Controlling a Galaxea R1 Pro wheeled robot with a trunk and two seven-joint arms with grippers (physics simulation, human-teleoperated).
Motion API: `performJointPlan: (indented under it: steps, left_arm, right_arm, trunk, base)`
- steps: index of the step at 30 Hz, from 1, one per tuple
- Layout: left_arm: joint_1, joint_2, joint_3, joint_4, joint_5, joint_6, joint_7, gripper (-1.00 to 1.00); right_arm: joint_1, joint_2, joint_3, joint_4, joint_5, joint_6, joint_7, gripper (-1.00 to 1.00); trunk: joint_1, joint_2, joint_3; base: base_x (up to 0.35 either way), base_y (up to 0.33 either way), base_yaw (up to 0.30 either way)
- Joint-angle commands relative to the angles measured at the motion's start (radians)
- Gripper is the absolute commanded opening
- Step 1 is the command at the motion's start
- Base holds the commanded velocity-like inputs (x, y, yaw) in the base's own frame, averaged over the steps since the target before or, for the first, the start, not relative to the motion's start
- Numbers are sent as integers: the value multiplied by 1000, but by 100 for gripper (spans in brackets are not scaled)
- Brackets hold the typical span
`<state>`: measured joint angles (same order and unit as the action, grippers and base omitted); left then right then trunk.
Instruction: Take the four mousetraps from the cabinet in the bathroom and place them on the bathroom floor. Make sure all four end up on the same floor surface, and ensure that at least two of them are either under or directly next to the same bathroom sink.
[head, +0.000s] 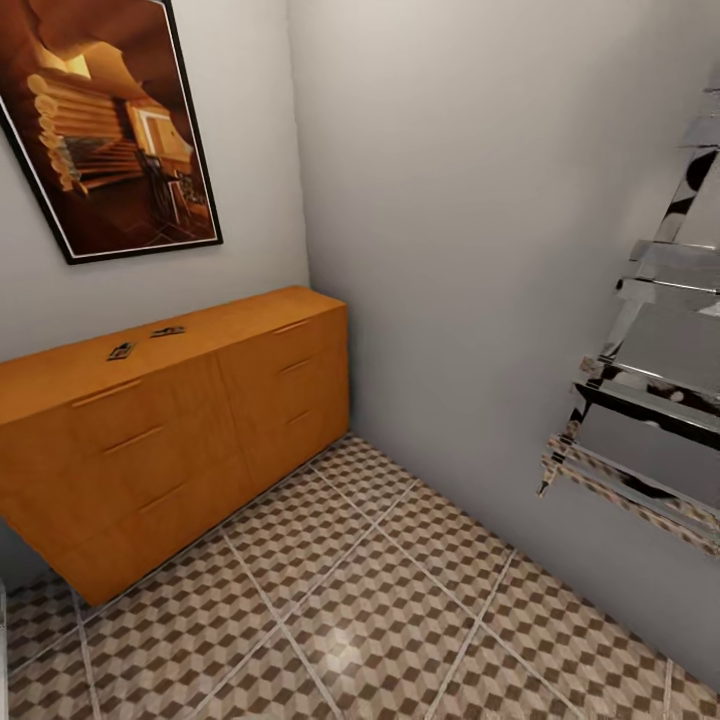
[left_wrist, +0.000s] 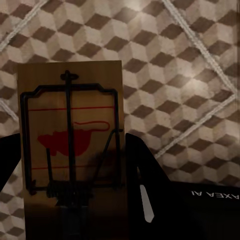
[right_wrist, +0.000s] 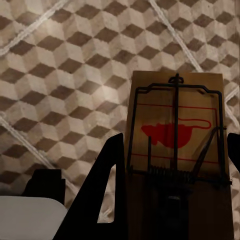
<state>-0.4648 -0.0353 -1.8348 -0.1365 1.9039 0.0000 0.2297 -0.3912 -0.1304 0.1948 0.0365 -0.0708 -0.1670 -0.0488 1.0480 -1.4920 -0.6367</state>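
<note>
**Two traps carried, two left on the cabinet**

The bathroom floor (head: 400, 600) spread beneath both grippers. The cabinet (head: 180, 420) bore two mousetraps (head: 167, 331) on its top. The left gripper (left_wrist: 70, 200) was clamped on a mousetrap (left_wrist: 70, 130) between its fingers (left_wrist: 145, 190); the right gripper (right_wrist: 172, 200) likewise gripped another mousetrap (right_wrist: 175, 130).

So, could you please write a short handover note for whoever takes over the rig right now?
Left gripper: shut on a mousetrap, held above the bathroom floor.
Right gripper: shut on a second mousetrap, also over the tiles.
Two more mousetraps lie on top of the cabinet.
Done: two traps picked up. No trap seen on the floor yet.
Left: set both down by the sink, then fetch the other two.
</note>
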Motion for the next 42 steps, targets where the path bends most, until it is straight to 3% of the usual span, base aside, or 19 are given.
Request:
performJointPlan:
  steps: [1,42]
  left_arm:
    - [0,0,0,0,-3,1,0,-100]
    - [0,0,0,-2,-3,0,0,-100]
  right_arm:
    - [0,0,0,0,-1,0,2,-100]
    - [0,0,0,0,-1,0,2,-100]
  trunk:
    - [0,0,-1]
    - [0,0,-46]
  base:
    - [0,0,-204]
    - [0,0,-222]
